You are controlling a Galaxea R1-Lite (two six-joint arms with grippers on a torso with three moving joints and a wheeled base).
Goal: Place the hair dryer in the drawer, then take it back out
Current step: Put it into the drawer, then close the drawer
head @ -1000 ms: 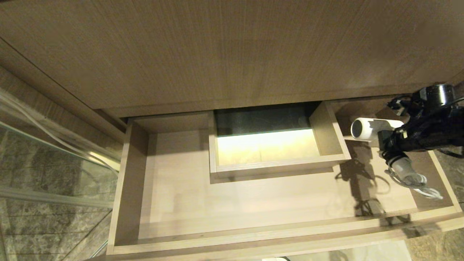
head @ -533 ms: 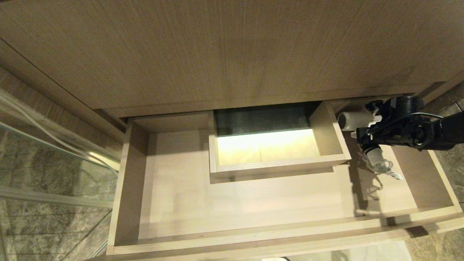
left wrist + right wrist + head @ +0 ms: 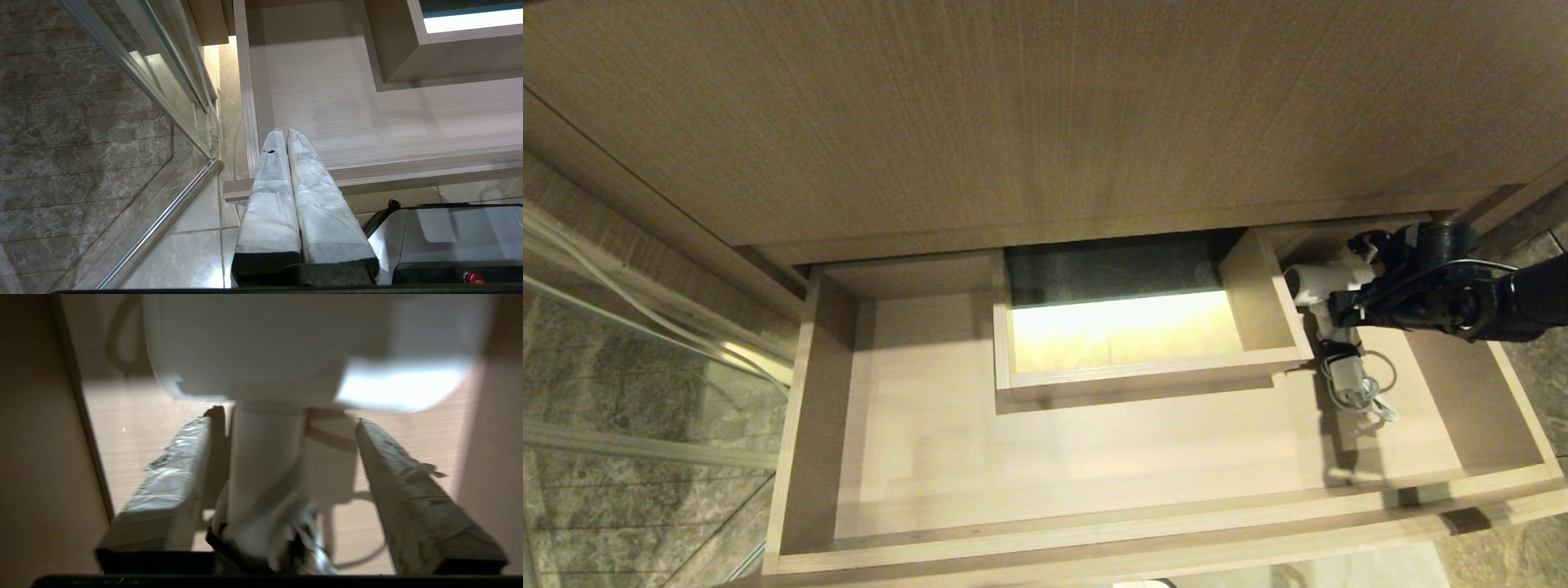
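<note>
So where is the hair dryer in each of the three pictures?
Head view: the hair dryer lies in the drawer's back right corner, beside the boxed cut-out, under the right gripper.
Left wrist view: not in it; only the shut left gripper over the drawer's near left corner.
Right wrist view: it fills the middle, handle between the open fingers.
Shared landmark: the drawer's pale wooden floor.

Closed left end effector above drawer
</note>
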